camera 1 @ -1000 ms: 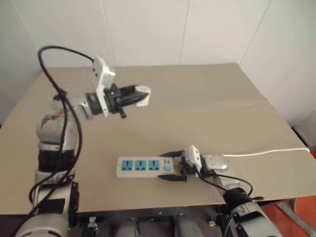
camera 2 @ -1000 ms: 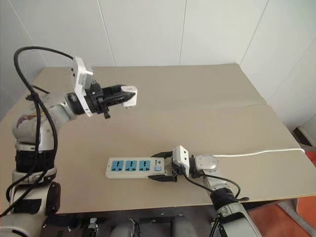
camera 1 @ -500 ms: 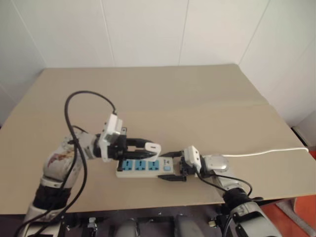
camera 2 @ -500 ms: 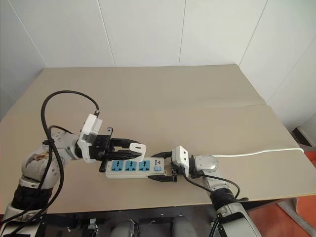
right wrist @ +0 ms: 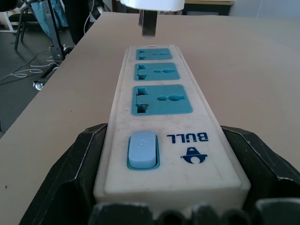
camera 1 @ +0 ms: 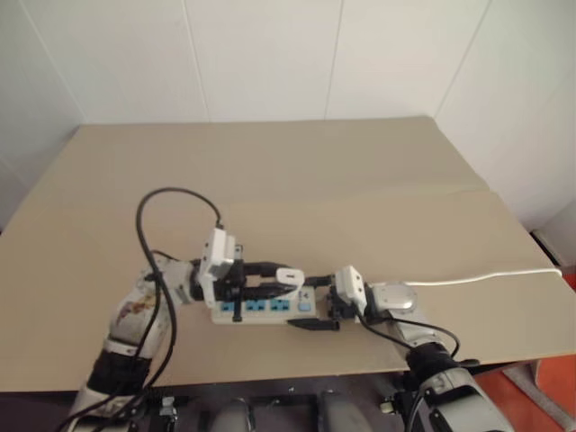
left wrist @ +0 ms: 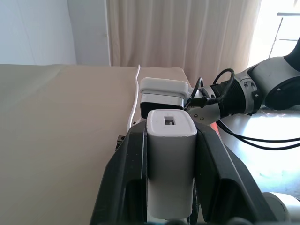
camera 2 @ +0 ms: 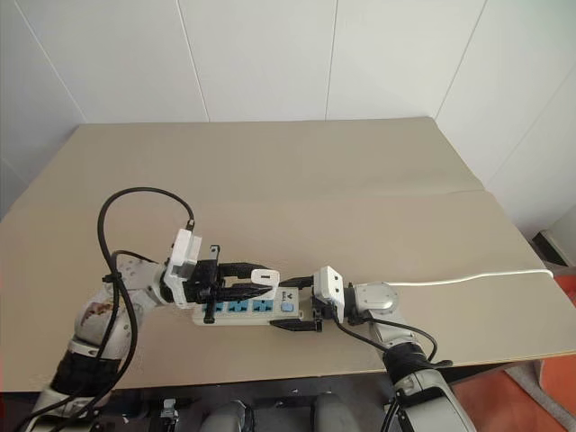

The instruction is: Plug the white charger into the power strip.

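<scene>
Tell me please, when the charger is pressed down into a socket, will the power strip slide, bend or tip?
The power strip looks like a rigid plastic bar lying flat on the table, so it should not bend or tip. Its smooth shell might slide, but the right gripper clasps its switch end, probably steadying it. The left gripper holds the white charger above the sockets.

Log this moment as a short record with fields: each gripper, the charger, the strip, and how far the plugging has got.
left gripper: jaws shut on the small white rounded charger block, held level above the strip
right gripper: jaws set wide around the switch end of the long white power strip with three blue sockets, bracing it on the tan table
charger prongs: hang clear above the strip, near the socket closest to the switch
blue switch: at the held end
stage: not yet plugged in
</scene>
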Robot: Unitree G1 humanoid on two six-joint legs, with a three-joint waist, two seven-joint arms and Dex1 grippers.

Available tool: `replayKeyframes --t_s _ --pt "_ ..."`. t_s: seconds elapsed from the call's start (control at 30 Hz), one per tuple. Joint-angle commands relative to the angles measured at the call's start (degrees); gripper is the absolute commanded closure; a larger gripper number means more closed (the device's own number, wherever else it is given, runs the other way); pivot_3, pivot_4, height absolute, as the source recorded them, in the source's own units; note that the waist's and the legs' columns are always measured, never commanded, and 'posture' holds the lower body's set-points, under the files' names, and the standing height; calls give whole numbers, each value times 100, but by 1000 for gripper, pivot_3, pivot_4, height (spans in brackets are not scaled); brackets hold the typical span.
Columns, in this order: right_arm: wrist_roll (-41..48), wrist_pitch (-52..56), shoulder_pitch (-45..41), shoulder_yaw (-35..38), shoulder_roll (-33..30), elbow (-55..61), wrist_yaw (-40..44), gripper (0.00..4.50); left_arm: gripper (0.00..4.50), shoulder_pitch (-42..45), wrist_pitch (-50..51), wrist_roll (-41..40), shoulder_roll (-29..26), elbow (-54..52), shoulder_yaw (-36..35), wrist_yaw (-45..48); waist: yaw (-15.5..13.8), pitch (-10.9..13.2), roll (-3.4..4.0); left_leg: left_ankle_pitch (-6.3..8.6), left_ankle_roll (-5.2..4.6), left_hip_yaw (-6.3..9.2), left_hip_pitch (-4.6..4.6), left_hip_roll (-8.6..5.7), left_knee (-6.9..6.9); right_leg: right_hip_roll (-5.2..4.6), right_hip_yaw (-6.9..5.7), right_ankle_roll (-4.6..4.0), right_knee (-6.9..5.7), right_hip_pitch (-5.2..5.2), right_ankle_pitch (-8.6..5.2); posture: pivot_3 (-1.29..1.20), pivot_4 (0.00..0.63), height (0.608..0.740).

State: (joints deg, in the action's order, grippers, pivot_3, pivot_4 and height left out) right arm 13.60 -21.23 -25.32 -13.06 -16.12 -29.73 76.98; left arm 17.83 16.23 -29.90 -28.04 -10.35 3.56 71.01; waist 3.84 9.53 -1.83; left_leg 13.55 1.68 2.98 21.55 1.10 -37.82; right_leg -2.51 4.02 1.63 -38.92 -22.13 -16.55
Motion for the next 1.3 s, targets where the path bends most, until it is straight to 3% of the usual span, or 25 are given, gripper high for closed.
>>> replayKeyframes --t_s 0.03,0.3,0.8,1.3 --pt "-147 66 180 -171 7 -8 26 1063 3505 -99 -511 90 186 126 -20 -86 -2 0 0 0 0 0 0 0 0 -1 0 0 1 0 0 0 150 740" --pt "-140 215 247 -178 -54 137 5 1063 3505 -393 -537 242 256 240 67 -363 -8 0 0 2 -3 2 3 -1 2 -2 0 0 6 0 0 0 150 740" --pt "-116 430 332 -172 -171 362 12 1063 3505 -536 -1869 402 546 961 185 59 -43 0 1 3 -5 0 7 -2 3 -3 -1 0 15 0 0 0 150 740" --pt "-130 512 285 -194 -165 357 29 1063 3505 -555 -2313 425 430 1294 233 430 -46 1 1 4 -7 -1 7 -1 4 -3 -1 1 18 1 0 0 150 740"
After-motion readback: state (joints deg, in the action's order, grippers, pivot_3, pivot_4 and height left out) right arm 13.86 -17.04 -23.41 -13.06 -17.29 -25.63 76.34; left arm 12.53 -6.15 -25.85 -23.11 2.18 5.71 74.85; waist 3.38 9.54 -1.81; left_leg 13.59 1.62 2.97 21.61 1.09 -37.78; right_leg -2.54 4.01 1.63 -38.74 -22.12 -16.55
